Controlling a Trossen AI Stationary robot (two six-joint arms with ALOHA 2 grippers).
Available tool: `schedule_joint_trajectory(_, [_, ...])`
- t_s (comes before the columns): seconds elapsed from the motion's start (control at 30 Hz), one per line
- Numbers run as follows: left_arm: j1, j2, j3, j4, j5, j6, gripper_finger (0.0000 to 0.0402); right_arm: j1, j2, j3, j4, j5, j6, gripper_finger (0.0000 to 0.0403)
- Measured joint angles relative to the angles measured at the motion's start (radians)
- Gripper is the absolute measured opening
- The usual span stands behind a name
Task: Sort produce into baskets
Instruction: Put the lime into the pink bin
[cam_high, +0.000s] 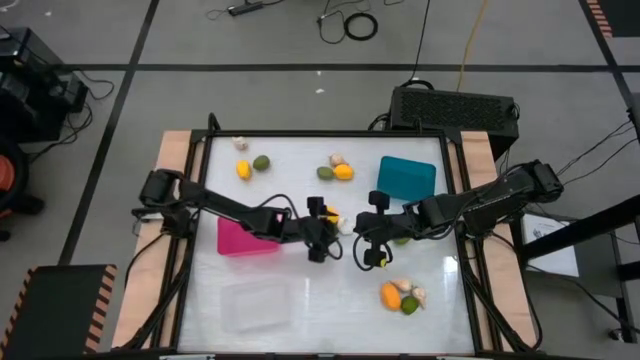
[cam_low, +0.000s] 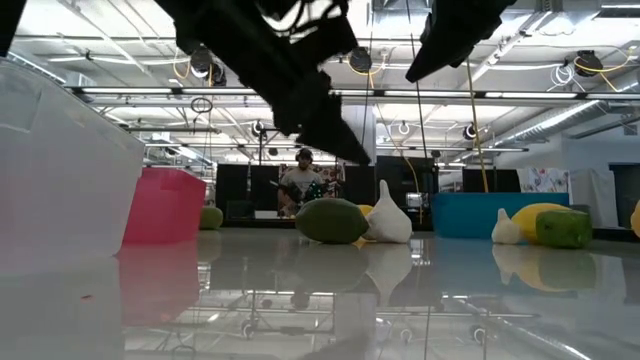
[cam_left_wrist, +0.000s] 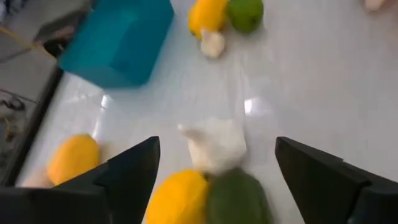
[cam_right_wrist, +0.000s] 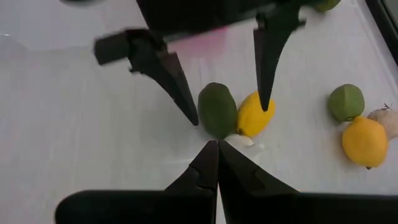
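My left gripper (cam_high: 319, 240) is open above the table's middle. Its fingers stand on either side of a small cluster without touching it: an olive-green oval fruit (cam_right_wrist: 217, 110), a yellow fruit (cam_right_wrist: 253, 116) and a whitish garlic bulb (cam_left_wrist: 214, 144). My right gripper (cam_right_wrist: 217, 148) is shut and empty, just right of and nearer than the cluster. The pink basket (cam_high: 243, 239) stands left of the cluster, the teal basket (cam_high: 407, 177) at the far right, and the clear basket (cam_low: 60, 180) near the front left.
More produce lies loose on the table: a yellow fruit, a green fruit and a garlic bulb at the far left (cam_high: 250, 165), another group at the far middle (cam_high: 336, 170), and one at the near right (cam_high: 401, 296). A person (cam_low: 303, 182) shows far behind the table.
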Motion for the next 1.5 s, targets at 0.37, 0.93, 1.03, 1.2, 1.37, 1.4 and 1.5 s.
schedule_joint_trajectory(0.37, [0.010, 0.031, 0.003, -0.066, 0.037, -0.018, 0.0331, 0.000, 0.000, 0.000, 0.018, 0.000, -0.018, 0.0000])
schedule_joint_trajectory(0.93, [0.010, 0.031, 0.003, -0.084, 0.064, -0.098, 0.0331, -0.001, -0.001, -0.077, 0.091, 0.000, -0.168, 0.0000])
schedule_joint_trajectory(1.03, [0.010, 0.031, 0.003, -0.118, 0.065, -0.121, 0.0331, -0.021, -0.001, -0.117, 0.124, 0.041, -0.183, 0.0000])
schedule_joint_trajectory(1.2, [0.010, 0.031, 0.003, -0.142, 0.065, -0.123, 0.0331, -0.060, -0.030, -0.172, 0.172, 0.101, -0.184, 0.0000])
schedule_joint_trajectory(1.37, [0.009, 0.031, 0.003, -0.155, 0.065, -0.124, 0.0331, -0.084, -0.162, -0.326, 0.371, 0.074, -0.251, 0.0000])
schedule_joint_trajectory(1.4, [0.010, 0.031, 0.003, -0.154, 0.065, -0.124, 0.0331, -0.089, -0.199, -0.360, 0.401, 0.061, -0.255, 0.0000])
schedule_joint_trajectory(1.5, [0.010, 0.031, 0.003, -0.153, 0.065, -0.124, 0.0331, -0.102, -0.322, -0.449, 0.480, 0.042, -0.244, 0.0000])
